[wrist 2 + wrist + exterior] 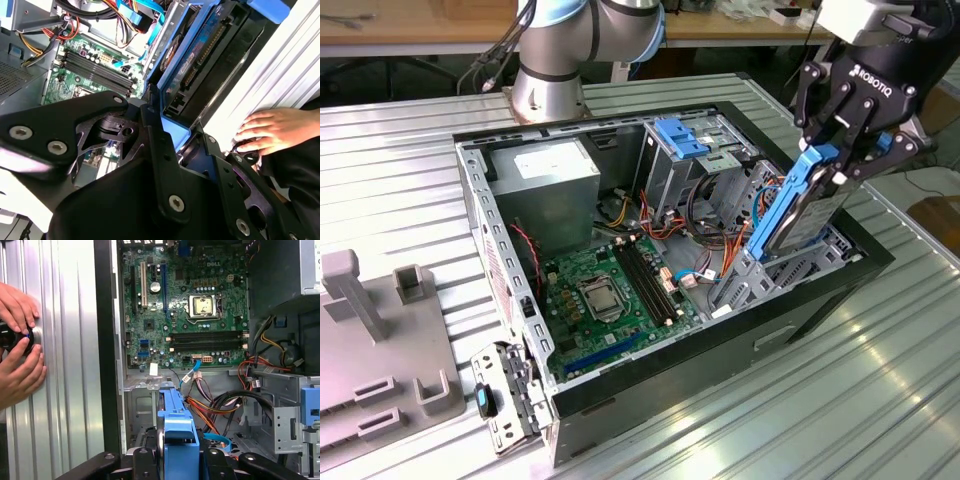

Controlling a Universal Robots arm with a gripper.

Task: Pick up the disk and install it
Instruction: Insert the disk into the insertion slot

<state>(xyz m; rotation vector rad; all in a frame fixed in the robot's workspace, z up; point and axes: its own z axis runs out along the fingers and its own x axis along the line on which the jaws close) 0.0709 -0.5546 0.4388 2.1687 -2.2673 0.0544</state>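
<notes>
So the gripper (842,160) was closed tight on the top end of the disk (792,205), fingers pinching the blue carrier from both sides, nothing else in its grasp. The disk hung straight below the claw, its long axis running steeply down into the drive bay (760,265) at the front of the computer case (620,400), top leaning toward the exterior view's right. The low end looked to be inside the bay, but most of the disk stood above the case rim, so I'd say not seated yet. In the first wrist view the carrier pointed toward the motherboard (185,305)
</notes>
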